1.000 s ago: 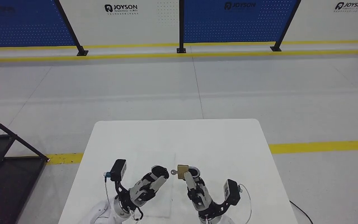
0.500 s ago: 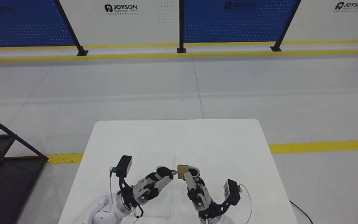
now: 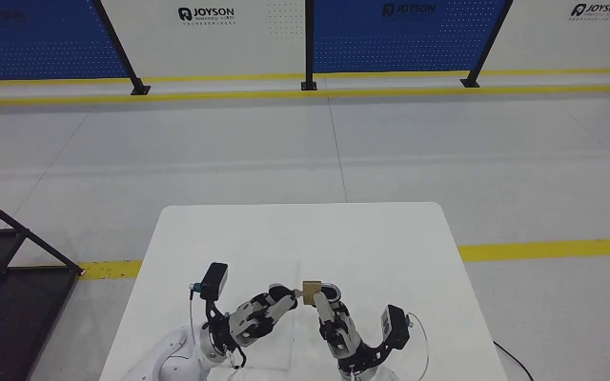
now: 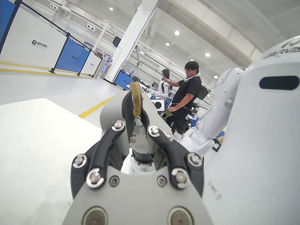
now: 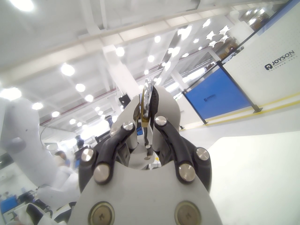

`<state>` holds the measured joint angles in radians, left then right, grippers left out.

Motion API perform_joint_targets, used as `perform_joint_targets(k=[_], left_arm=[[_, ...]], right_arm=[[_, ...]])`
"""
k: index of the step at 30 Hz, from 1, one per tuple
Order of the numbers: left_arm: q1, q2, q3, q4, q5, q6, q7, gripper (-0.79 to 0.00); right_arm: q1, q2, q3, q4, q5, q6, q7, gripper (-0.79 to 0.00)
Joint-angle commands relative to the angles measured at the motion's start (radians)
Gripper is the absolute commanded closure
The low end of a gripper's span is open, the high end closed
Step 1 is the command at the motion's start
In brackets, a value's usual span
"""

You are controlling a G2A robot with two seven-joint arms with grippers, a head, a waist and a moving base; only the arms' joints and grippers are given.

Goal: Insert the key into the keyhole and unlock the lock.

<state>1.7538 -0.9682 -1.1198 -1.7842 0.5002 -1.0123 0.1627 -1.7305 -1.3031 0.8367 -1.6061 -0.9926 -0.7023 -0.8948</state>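
My right gripper (image 3: 321,297) is shut on a brass padlock (image 3: 311,288), held a little above the white table (image 3: 381,238) near its front edge. The silver shackle (image 3: 331,289) points right. In the right wrist view the padlock (image 5: 145,115) sits edge-on between the fingers of the right gripper (image 5: 147,94). My left gripper (image 3: 289,296) is just left of the lock and closing on a small silver key (image 4: 136,103). That key stands between the pads of the left gripper (image 4: 136,97). From above, the key's tip is in the lock's left face; the keyhole itself is hidden.
The table's far half is bare white surface. A black metal frame (image 3: 24,250) stands on the floor beside the table's left edge. Blue and white barrier panels (image 3: 400,38) line the far side of the floor.
My left arm has shifted right, bringing its gripper up to the key in the padlock's left face. The right gripper and the lock have stayed in place.
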Motion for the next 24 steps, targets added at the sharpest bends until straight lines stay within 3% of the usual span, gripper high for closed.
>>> perform_joint_targets(k=[1,7,9,11,24], left_arm=[[-0.001,-0.002,0.000,0.001,0.000,0.003,-0.003,-0.123],[-0.005,-0.008,0.002,-0.008,0.013,0.033,-0.008,-0.105],[-0.006,-0.010,0.002,-0.009,0.016,0.038,-0.010,-0.025],[-0.007,-0.012,0.001,-0.010,0.021,0.043,-0.010,0.000],[0.002,-0.021,-0.011,-0.013,0.060,0.056,-0.004,0.000]], right_arm=[[0.000,0.000,0.000,0.000,0.000,0.000,0.000,0.000],[0.000,0.000,0.000,0.000,0.000,0.000,0.000,0.000],[0.000,0.000,0.000,0.000,0.000,0.000,0.000,0.000],[0.000,0.000,0.000,0.000,0.000,0.000,0.000,0.000],[-0.004,0.001,0.006,-0.025,0.026,0.023,0.051,0.000]])
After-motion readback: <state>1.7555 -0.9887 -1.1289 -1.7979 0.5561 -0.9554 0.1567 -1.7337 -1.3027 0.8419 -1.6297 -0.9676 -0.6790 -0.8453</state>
